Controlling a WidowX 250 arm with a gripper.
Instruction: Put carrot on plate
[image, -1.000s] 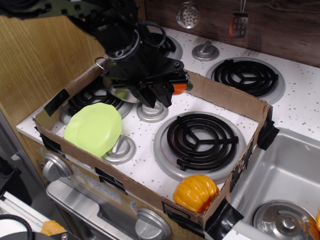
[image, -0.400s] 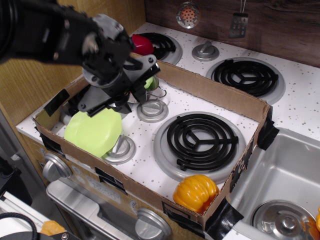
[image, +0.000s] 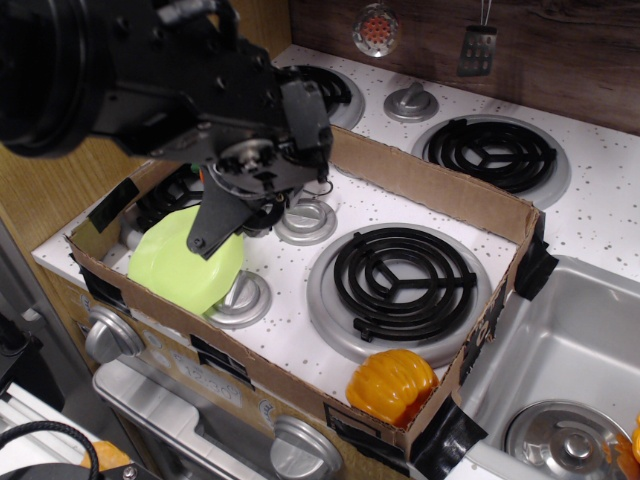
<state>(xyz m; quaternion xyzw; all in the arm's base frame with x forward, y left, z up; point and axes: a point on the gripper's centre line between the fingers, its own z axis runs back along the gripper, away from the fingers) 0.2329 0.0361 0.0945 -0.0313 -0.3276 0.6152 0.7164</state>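
Observation:
The lime-green plate (image: 178, 268) lies tilted at the front left of the box, resting partly on a burner knob. My gripper (image: 226, 212) hangs just above the plate's far right edge, with one dark finger (image: 212, 232) reaching down over the plate. The black wrist hides most of the carrot; only a small orange sliver (image: 204, 174) shows at the gripper's left side. The jaws look closed around it, though the contact itself is hidden.
A low cardboard box (image: 440, 190) walls in the stove top. Inside are a black coil burner (image: 403, 275), a silver knob (image: 308, 222) and an orange pumpkin toy (image: 392, 385) in the front corner. A steel sink (image: 575, 340) lies at the right.
The gripper has mainly turned, moving only slightly left. The carrot, plainly visible before, is now mostly hidden.

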